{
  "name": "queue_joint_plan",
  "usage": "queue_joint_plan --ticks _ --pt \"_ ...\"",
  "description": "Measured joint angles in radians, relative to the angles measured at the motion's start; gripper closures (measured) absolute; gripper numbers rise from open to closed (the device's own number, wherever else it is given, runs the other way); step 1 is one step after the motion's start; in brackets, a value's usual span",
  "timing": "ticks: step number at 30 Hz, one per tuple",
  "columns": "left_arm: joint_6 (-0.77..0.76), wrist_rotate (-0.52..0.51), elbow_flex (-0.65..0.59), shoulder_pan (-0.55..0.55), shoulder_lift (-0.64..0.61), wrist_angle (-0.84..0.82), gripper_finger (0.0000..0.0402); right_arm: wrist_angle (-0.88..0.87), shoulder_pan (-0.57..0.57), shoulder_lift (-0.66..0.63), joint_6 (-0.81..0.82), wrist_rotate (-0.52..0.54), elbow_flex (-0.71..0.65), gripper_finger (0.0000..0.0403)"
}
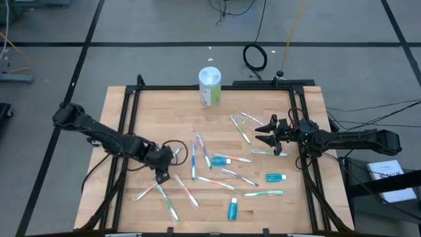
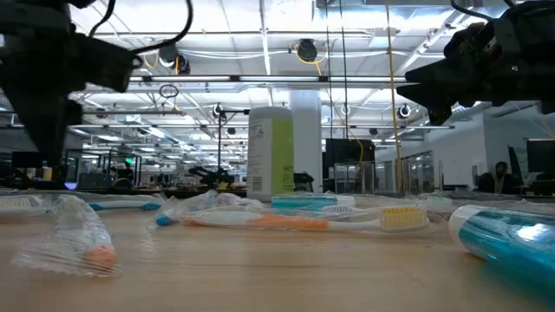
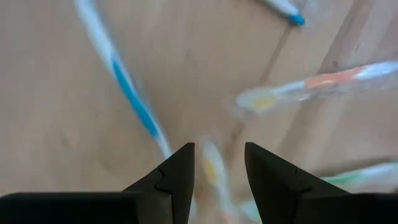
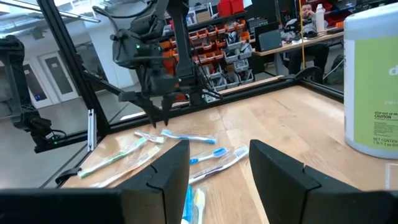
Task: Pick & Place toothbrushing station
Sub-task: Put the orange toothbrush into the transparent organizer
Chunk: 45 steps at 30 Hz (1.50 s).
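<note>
Several slim toothbrushes (image 1: pixel 209 179) and three teal toothpaste tubes (image 1: pixel 275 176) lie flat and scattered on the wooden table (image 1: pixel 131 118). My left gripper (image 1: pixel 162 176) points steeply down over the near-left group of brushes and is open. A yellow-accented toothbrush (image 3: pixel 212 169) shows in the gap between its fingers (image 3: pixel 177 177), a little below them. A blue-accented brush (image 3: pixel 132 96) and an orange-accented one (image 3: pixel 326 79) lie close by. My right gripper (image 1: pixel 260 135) hovers level and open over the table's right side, holding nothing, and faces the left gripper (image 4: pixel 159 119).
A tall white-and-green canister (image 1: pixel 210 86) stands upright at the table's far edge, in the middle. A black frame rail (image 1: pixel 217 87) runs around the tabletop. A toothpaste tube (image 2: pixel 507 232) and a wrapped brush (image 2: pixel 82 234) lie near the front edge.
</note>
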Motion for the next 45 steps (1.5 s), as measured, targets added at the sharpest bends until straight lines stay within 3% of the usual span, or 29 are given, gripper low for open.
queue_joint_plan --ticks 4,10,22,29,38,45 --pt "-0.089 -0.012 0.000 -0.075 0.007 -0.037 0.0257 0.000 0.000 0.000 0.006 0.000 0.000 0.0243" --pt "-0.119 -0.055 0.001 -0.152 0.089 0.077 0.0257 0.000 0.000 0.000 0.008 0.000 0.000 0.0243" --pt "-0.185 0.008 0.005 -0.195 0.274 0.085 0.0257 0.000 0.000 0.000 0.008 0.000 0.000 0.0243" --pt "-0.202 0.025 0.041 -0.189 0.216 0.041 0.0257 0.000 0.000 0.000 0.008 0.000 0.000 0.0243" --pt "-0.337 -0.006 0.146 -0.229 0.173 -0.218 0.0257 0.001 0.000 0.000 0.007 0.000 0.000 0.0243" --pt "-0.464 0.012 0.087 -0.275 0.204 -0.147 0.0257 0.000 0.000 0.000 0.008 0.000 0.000 0.0243"
